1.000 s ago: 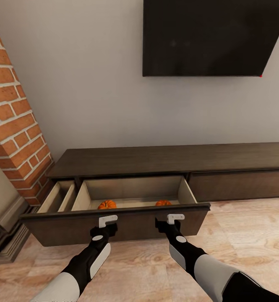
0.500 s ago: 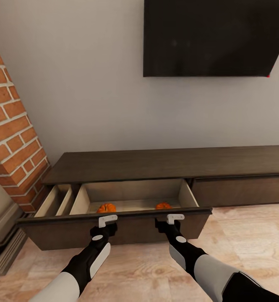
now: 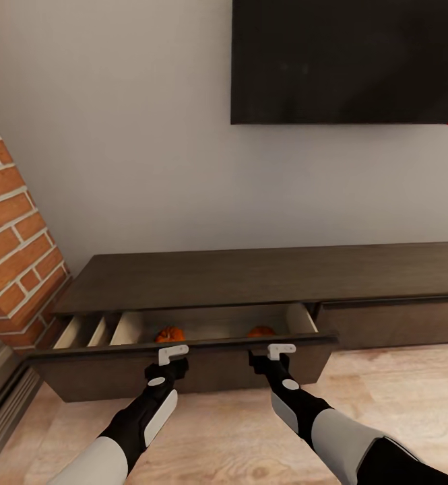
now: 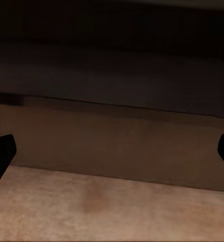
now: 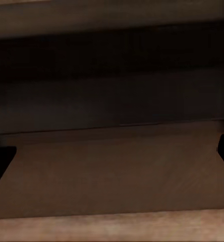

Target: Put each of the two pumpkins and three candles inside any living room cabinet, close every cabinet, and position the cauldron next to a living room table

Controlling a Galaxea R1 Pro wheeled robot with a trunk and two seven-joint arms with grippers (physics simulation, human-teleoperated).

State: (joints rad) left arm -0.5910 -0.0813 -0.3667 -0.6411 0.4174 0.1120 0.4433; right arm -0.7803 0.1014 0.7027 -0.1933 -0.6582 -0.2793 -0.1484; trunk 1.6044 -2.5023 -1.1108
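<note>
Pumpkins in the cabinet drawer, both arms pressed to its front.

Fingers of the left gripper (image 3: 172, 360) and right gripper (image 3: 272, 358) stand apart, dark tips at the edges of each wrist view, holding nothing; both sit against the dark drawer front (image 3: 203, 369). Just behind that front, two pumpkins (image 3: 170, 334) (image 3: 261, 331) lie in the pale drawer of the cabinet (image 3: 264, 276), which is still open about halfway. A brick pillar (image 3: 15, 249) stands at the left, a black screen (image 3: 345, 60) above. Likely risks: uneven pressure from the two arms could skew and jam the drawer, or it could shut before any candles are stowed.
</note>
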